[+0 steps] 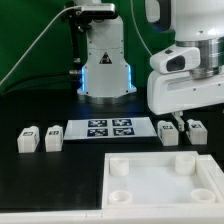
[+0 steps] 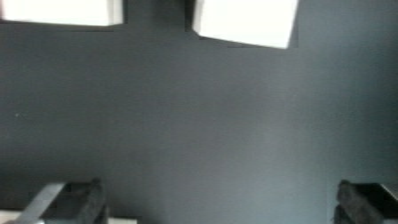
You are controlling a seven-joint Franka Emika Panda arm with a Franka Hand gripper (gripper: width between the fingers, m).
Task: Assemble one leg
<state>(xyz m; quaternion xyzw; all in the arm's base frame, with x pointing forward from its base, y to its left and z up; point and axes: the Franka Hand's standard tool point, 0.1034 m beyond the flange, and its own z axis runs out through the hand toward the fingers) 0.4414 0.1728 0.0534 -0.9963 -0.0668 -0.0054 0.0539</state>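
Several small white legs with tags lie on the black table. Two are at the exterior view's left (image 1: 28, 139) (image 1: 53, 138). Two are at its right (image 1: 170, 130) (image 1: 197, 130). My gripper (image 1: 183, 119) hangs near the two right legs. In the wrist view my gripper (image 2: 217, 205) is open, with dark fingers (image 2: 63, 200) far apart and only bare table between them. Two white blocks (image 2: 63, 11) (image 2: 246, 20) lie beyond the fingertips; their tags do not show. The gripper holds nothing.
The marker board (image 1: 110, 128) lies between the two pairs of legs. A large white square tray-like part (image 1: 140, 182) with round corner sockets lies at the front. The robot's base (image 1: 105, 65) stands at the back, with cables behind it.
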